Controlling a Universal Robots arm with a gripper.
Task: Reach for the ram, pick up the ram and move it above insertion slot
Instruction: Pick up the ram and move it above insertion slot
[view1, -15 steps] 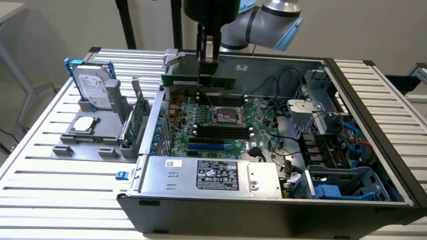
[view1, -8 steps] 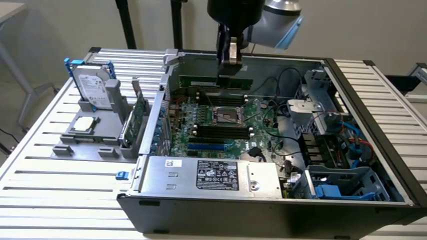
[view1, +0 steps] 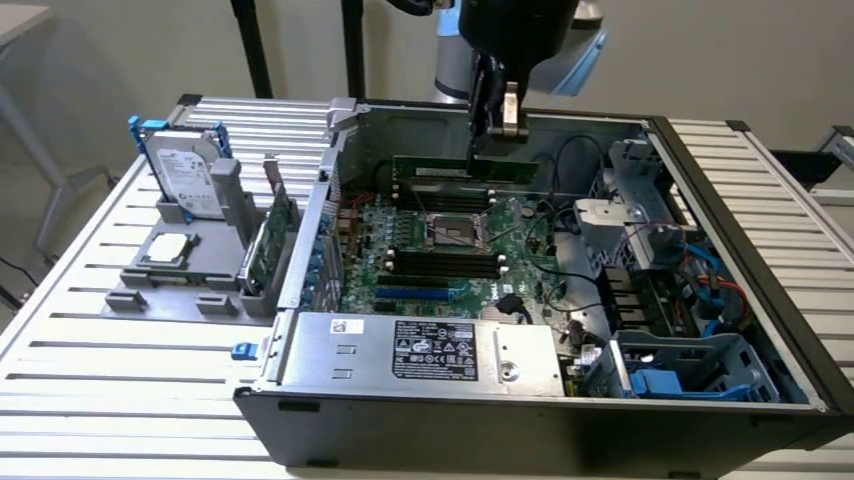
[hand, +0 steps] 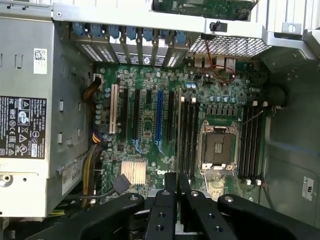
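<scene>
The ram (view1: 461, 170), a long narrow green stick, hangs level above the motherboard (view1: 441, 250) inside the open computer case, over the far side of the CPU socket (view1: 454, 232). My gripper (view1: 497, 138) comes down from above and is shut on the ram's upper edge near its middle. In the wrist view the black fingers (hand: 162, 210) press together on the ram's thin dark edge (hand: 177, 182). Beyond them lie the black memory slots (hand: 187, 135) on both sides of the socket (hand: 218, 147).
A grey holder (view1: 174, 285) at the exterior view's left carries a silver hard drive (view1: 187, 175), a green expansion card (view1: 274, 245) and a processor chip (view1: 170, 248). The power supply (view1: 427, 350), cables (view1: 574, 215) and drive cages (view1: 681, 365) crowd the case.
</scene>
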